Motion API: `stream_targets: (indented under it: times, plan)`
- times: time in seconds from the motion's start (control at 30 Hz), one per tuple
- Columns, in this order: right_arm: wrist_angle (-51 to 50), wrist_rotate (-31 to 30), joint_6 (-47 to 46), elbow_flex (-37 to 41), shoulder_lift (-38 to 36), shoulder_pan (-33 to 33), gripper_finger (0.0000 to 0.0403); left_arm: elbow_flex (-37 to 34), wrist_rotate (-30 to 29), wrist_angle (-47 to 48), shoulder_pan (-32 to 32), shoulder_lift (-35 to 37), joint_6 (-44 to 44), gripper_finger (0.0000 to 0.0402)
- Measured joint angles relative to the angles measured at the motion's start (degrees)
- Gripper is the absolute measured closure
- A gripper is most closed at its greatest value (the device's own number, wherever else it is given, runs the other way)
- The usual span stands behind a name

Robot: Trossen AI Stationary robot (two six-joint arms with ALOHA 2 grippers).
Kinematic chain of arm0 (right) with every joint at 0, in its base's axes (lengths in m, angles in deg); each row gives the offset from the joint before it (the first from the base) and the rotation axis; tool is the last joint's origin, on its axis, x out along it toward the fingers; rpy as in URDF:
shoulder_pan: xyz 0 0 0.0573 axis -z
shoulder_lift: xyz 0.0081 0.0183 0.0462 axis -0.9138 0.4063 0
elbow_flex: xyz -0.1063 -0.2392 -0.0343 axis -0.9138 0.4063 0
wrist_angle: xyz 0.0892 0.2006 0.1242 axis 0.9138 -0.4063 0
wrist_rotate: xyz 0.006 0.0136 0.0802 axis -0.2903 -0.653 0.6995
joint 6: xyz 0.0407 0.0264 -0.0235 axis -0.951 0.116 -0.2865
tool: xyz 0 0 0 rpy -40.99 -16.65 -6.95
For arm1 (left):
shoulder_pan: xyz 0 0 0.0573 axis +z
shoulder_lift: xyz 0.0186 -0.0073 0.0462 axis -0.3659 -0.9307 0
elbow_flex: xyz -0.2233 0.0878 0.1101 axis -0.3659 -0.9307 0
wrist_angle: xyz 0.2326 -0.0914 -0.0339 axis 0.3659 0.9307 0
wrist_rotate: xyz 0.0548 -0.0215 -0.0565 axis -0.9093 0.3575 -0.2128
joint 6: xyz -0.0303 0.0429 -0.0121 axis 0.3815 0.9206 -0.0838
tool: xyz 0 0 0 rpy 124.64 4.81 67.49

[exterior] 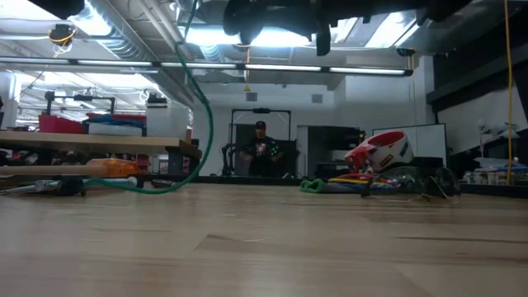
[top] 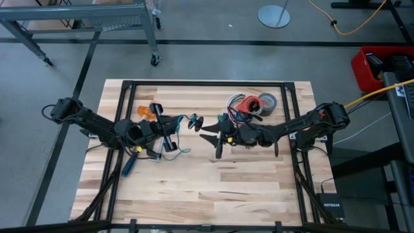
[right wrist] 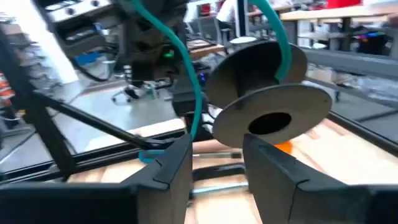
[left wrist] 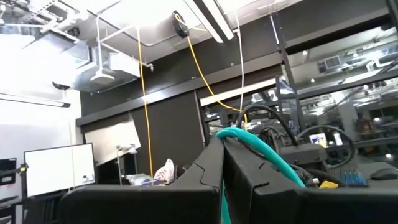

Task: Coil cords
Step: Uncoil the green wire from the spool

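The teal-green cord (top: 185,119) runs between my two grippers, above the middle of the table. My left gripper (top: 174,123) is shut on it; the cord comes out between the fingers in the left wrist view (left wrist: 261,152). My right gripper (right wrist: 217,155) is open. A black two-disc piece (right wrist: 267,93) with the cord around it stands just beyond its fingertips; I cannot tell whether they touch. In the low view the cord (exterior: 202,115) hangs in a slack loop, its low part (exterior: 140,186) on the table. The thin black cord does not show apart. My left gripper pinches the teal cord between its two shut fingers, where it comes out at the fingertips (left wrist: 231,133). The fingers tilt upward and point toward the table's right side. The cord hangs slack below, with its lower part (exterior: 140,186) lying on the table.
A black clamp with an orange handle (top: 145,111) and a blue-handled tool (top: 129,166) lie under the left arm. Red (top: 248,103) and grey (top: 267,102) tape rolls with a bundle of wires sit at the back right. A person stands far behind the table (exterior: 261,148).
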Motion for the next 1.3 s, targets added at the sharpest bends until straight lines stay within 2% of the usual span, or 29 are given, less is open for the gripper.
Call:
stream_targets:
  times: [0.27,0.9,1.17,1.3]
  plan:
    - [-4.11,-4.02,-3.00,-1.34,0.00,0.02,0.0257,0.00,0.00,0.22,0.16,0.00,-0.02,0.0401]
    - [-3.98,-3.65,-10.43,-1.34,0.00,-1.71,0.0257,0.00,-0.94,0.38,0.21,0.00,0.43,0.0401]
    - [-1.49,-8.62,-10.45,-1.49,-0.07,-2.95,0.0257,0.02,-1.04,1.98,1.62,-1.04,-1.67,0.0401]
    - [-4.84,-11.82,-10.45,-3.41,-0.07,-2.95,0.0257,0.02,-1.05,1.43,2.66,-2.37,-2.58,0.0401]
